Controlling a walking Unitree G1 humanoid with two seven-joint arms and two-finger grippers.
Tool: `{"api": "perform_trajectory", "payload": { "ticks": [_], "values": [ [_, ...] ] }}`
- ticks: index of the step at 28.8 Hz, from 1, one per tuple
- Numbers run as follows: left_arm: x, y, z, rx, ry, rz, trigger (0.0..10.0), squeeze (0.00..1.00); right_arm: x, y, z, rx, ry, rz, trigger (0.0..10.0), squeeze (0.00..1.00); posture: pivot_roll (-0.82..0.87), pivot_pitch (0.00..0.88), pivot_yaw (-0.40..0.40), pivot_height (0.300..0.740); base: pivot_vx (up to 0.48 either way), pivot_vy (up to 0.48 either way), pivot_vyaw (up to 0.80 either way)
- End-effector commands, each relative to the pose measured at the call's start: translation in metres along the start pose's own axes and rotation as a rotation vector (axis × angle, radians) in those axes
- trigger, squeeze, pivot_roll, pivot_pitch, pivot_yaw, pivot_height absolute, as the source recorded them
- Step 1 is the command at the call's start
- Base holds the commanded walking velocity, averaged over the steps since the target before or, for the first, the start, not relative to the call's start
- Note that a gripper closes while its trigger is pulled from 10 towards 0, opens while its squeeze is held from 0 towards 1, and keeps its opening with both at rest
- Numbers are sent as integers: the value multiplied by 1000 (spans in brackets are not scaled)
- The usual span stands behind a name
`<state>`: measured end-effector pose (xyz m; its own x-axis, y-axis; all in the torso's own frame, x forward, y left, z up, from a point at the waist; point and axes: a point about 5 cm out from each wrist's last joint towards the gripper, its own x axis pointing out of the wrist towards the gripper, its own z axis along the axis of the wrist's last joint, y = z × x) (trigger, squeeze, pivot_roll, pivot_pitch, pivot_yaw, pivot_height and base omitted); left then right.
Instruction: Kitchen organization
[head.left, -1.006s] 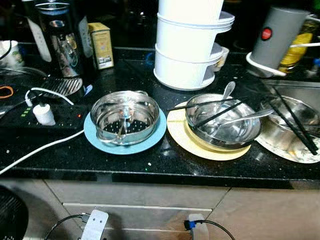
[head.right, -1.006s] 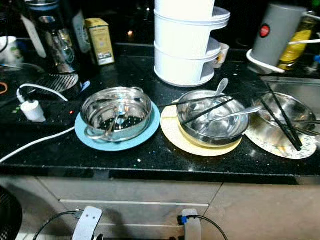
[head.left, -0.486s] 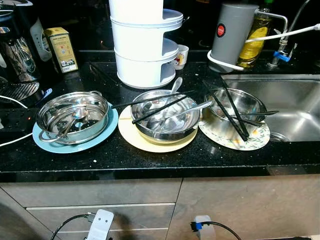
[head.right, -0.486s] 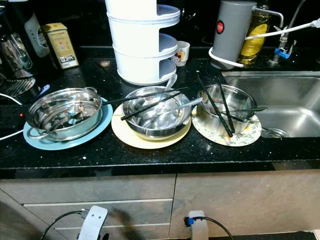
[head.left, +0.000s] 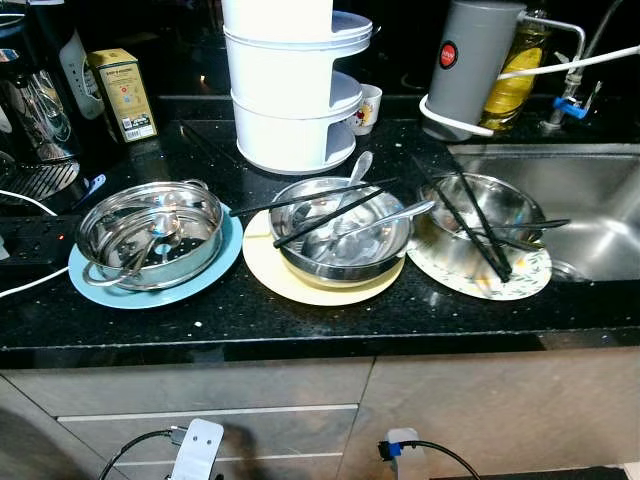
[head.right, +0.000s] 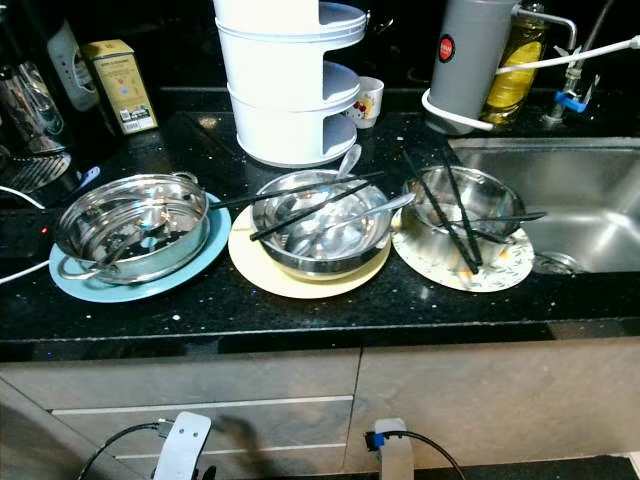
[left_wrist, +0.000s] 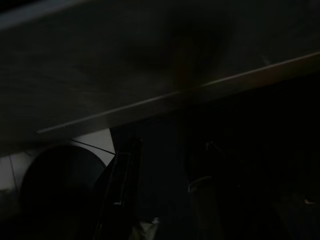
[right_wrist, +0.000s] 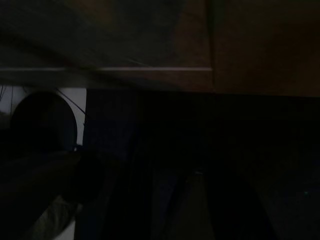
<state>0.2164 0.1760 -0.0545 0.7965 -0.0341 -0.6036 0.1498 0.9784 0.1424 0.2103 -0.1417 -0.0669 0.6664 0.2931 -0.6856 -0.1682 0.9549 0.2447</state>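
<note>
Moving in shade below worktop (head.left: 300, 320), both arms; wrist views too dark, cannot tell whether jaws released or clenched. On black worktop, row of three: steel steamer pot (head.left: 150, 233) on blue plate (head.left: 215, 275); steel bowl (head.left: 345, 232) with chopsticks (head.left: 330, 205) and spoon (head.left: 355, 170) on yellow plate (head.left: 270, 282); second steel bowl (head.left: 480, 205) on patterned plate (head.left: 525, 280), just beside sink (head.left: 580, 200). White tiered container (head.left: 290, 90) behind, grey canister (head.left: 465, 55) near tap.

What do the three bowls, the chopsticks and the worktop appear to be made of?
The left bowl, middle bowl and right bowl look like polished stainless steel: mirror-bright and reflective. The chopsticks are matte black, probably plastic or lacquered wood. The worktop looks like polished black stone, glossy with pale flecks.
</note>
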Motion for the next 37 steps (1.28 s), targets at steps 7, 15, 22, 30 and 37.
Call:
{"api": "perform_trajectory", "payload": {
  "ticks": [7, 15, 22, 30, 37],
  "values": [
    [-9, 10, -15, 19, 14, 28, 10000, 0, -1, 5, -9, 1, 31, 12, 10000, 0, -4, 139, -40, 740, 0, 0, 0],
    [-9, 11, -20, -49, 58, 59, 10000, 0, 0, 6, -8, -4, 31, 16, 10000, 0, -7, 137, -41, 740, 0, 0, 0],
    [-8, 11, -21, -93, 83, 63, 10000, 0, 0, 6, -8, -4, 29, 14, 10000, 0, -11, 138, -40, 740, 0, 0, 0],
    [-6, 10, -19, -95, 89, 56, 10000, 0, 0, 5, -8, -3, 28, 13, 10000, 0, -14, 140, -40, 740, -256, 0, 0],
    [-6, 10, -20, -76, 107, 61, 10000, 0, 0, 4, -8, -4, 29, 11, 10000, 0, -16, 142, -40, 740, -94, 0, 0]
  ]
}}
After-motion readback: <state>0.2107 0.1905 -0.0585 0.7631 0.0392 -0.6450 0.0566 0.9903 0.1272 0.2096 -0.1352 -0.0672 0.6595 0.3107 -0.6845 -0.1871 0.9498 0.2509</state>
